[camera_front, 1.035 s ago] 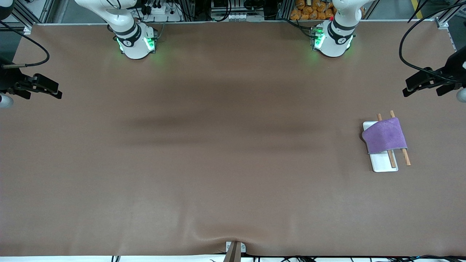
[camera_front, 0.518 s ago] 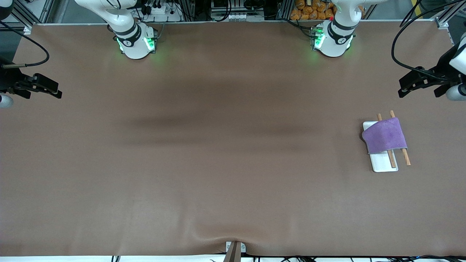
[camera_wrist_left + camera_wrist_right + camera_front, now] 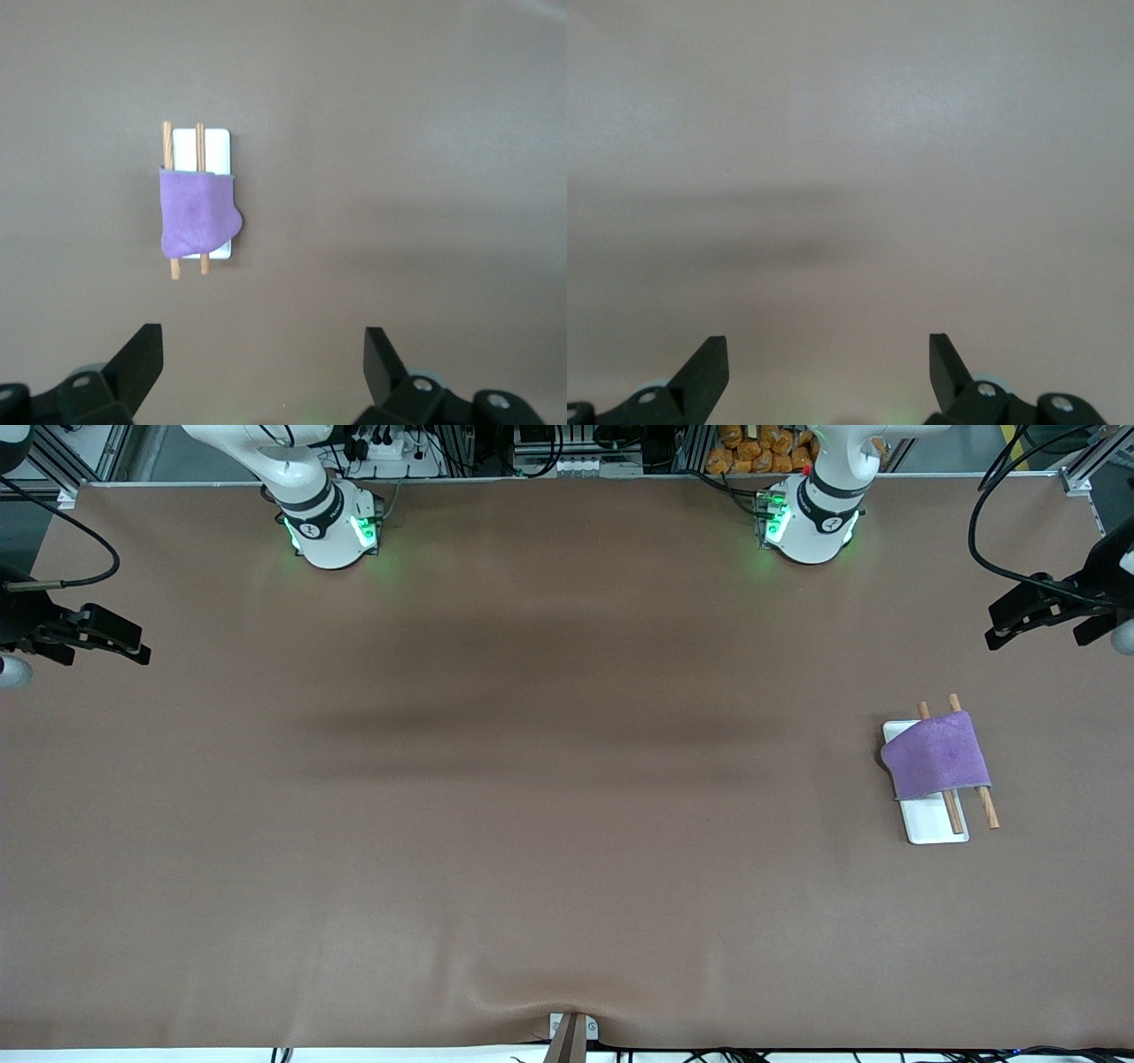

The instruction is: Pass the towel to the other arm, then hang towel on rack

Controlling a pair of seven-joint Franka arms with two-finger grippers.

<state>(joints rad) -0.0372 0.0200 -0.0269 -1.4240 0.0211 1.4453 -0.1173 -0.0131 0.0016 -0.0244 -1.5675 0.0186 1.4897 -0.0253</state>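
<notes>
The purple towel (image 3: 937,755) hangs draped over the two wooden rods of the rack (image 3: 935,825), which stands toward the left arm's end of the table. The left wrist view shows the towel (image 3: 197,212) on the rack (image 3: 215,142) from above. My left gripper (image 3: 997,627) hovers over that end of the table, apart from the rack, open and empty (image 3: 263,354). My right gripper (image 3: 142,645) waits over the right arm's end of the table, open and empty (image 3: 828,354), with only bare mat under it.
A brown mat (image 3: 532,779) covers the table. A small clamp (image 3: 570,1035) sits at the table edge nearest the front camera, with a wrinkle in the mat around it. Black cables hang near both grippers.
My left gripper swayed slightly toward the table's middle, then back toward the table's end. The towel, the rack and the right arm have not moved.
</notes>
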